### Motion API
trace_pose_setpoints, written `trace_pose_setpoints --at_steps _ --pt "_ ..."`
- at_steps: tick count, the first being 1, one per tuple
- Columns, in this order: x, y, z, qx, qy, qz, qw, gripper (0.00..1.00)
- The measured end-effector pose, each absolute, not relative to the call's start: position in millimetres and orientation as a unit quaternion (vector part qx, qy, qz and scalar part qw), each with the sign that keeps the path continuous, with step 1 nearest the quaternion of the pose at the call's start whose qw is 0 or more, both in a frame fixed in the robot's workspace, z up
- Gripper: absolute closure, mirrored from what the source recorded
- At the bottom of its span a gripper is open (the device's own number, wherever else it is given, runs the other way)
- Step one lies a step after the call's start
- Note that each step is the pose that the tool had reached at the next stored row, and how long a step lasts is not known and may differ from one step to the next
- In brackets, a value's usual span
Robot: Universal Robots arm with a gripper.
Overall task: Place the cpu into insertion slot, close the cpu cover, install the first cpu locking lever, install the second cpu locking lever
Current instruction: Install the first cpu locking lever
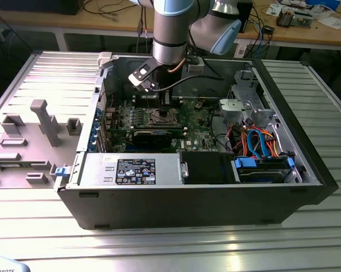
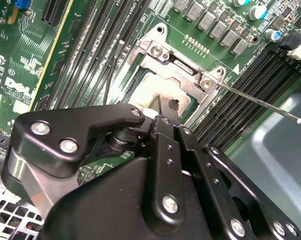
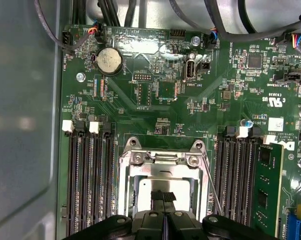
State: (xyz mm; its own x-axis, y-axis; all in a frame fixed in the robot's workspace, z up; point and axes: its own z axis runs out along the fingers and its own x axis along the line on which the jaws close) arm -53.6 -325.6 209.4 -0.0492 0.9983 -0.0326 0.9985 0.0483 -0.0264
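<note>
My gripper hangs directly over the insertion slot, its two black fingers pressed together with nothing between them. Their tips sit just above the slot's centre, and I cannot tell whether they touch it. A dull silver surface, the cpu, shows in the slot's window in both wrist views. The silver cpu cover lies around it, hinged at two screws. One thin locking lever sticks out free to one side. A second thin lever runs along the other side. In the exterior view the slot lies under the arm.
The green motherboard sits inside an open black computer case. Black memory slots flank the socket on both sides. Cables and drive bays fill the exterior view's right. A grey fixture plate lies outside the case on the exterior view's left.
</note>
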Motion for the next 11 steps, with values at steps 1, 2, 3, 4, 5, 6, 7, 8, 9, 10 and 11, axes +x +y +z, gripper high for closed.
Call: trace_pose_setpoints --at_steps 1,2,3,4,5,6,7,8,9,10,11 --pt "-53.3 -325.6 209.5 0.689 0.724 -0.021 0.003 0.89" --pt "-53.2 -325.6 209.4 0.689 0.724 -0.021 0.003 0.89" --pt "-53.2 -325.6 209.4 0.689 0.724 -0.021 0.003 0.89" --pt "-53.2 -325.6 209.5 0.690 0.724 -0.021 0.003 0.89" --pt "-53.2 -325.6 209.5 0.689 0.724 -0.021 0.003 0.89" --pt "-53.2 -325.6 209.4 0.689 0.724 -0.021 0.003 0.89" --pt "-53.1 -325.6 209.5 0.690 0.724 -0.021 0.003 0.89" --pt "-53.1 -325.6 209.5 0.690 0.724 -0.021 0.003 0.89" --pt "-53.1 -325.6 209.4 0.689 0.724 -0.021 0.003 0.89" --pt "-53.0 -325.6 209.4 0.690 0.724 -0.021 0.003 0.89" --pt "-53.0 -325.6 209.5 0.689 0.724 -0.021 0.003 0.89"
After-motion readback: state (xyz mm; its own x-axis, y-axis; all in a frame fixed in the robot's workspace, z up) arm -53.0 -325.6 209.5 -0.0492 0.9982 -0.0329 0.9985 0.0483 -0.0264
